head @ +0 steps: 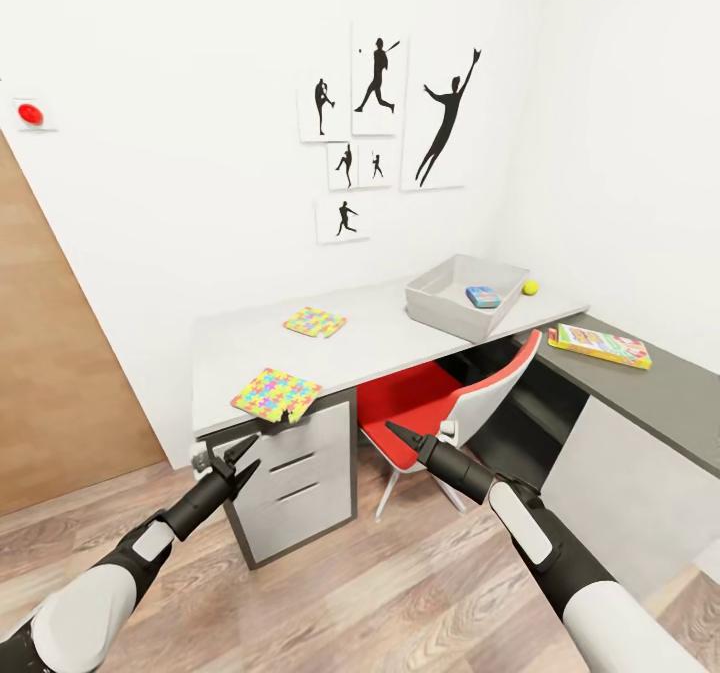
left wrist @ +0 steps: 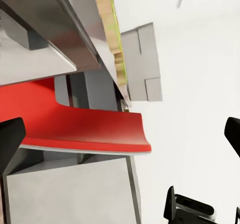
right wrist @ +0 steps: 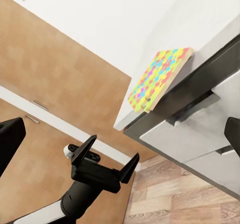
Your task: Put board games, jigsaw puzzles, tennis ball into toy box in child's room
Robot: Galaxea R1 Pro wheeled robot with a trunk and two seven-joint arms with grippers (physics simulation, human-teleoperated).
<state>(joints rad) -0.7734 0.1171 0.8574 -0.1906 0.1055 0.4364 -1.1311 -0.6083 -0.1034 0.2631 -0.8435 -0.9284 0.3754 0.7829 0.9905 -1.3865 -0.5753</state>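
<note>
A jigsaw puzzle (head: 276, 394) lies at the table's (head: 390, 325) front edge, slightly overhanging it, just above and beyond the left gripper (head: 240, 456), whose jaws are spread open and empty below the tabletop beside the drawer fronts (head: 297, 473). A second puzzle (head: 315, 322) lies farther back. The right gripper (head: 399, 436), fingers spread open, points at the red chair (head: 430, 418) tucked under the table. Beyond it, the toy box (head: 466, 296) holds a small blue box (head: 483, 297); the tennis ball (head: 531, 287) lies just beside it, a board game (head: 599, 344) on the dark-topped cabinet (head: 660, 383).
</note>
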